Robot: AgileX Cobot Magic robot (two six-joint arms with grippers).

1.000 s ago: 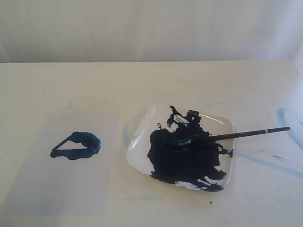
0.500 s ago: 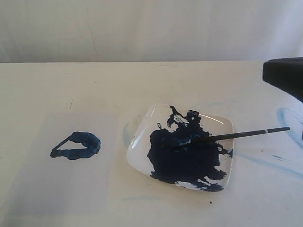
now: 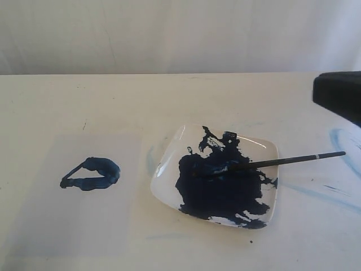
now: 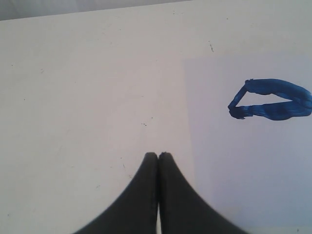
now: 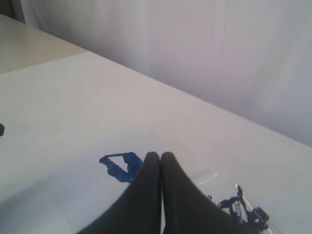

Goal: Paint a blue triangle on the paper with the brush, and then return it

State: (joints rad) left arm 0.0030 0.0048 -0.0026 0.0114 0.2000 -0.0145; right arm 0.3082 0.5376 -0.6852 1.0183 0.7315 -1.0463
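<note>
A small dark-blue triangle (image 3: 91,174) is painted on the pale paper (image 3: 67,220) at the left of the exterior view; it also shows in the left wrist view as the triangle (image 4: 273,100) and in the right wrist view as the triangle (image 5: 119,165). The black-handled brush (image 3: 282,161) lies with its tip in the paint of the white dish (image 3: 269,151) and its handle out over the dish's right rim. My left gripper (image 4: 158,155) is shut and empty, over bare table beside the paper (image 4: 243,161). My right gripper (image 5: 160,155) is shut and empty, raised above the table.
A black part of the right arm (image 3: 338,93) enters at the exterior view's right edge, above the brush's handle end. Faint light-blue smears (image 3: 341,141) mark the table at the right. A pale curtain hangs behind the table's far edge.
The black part of the right arm has come into the exterior view at the right edge. Brush, dish and triangle have not moved.
</note>
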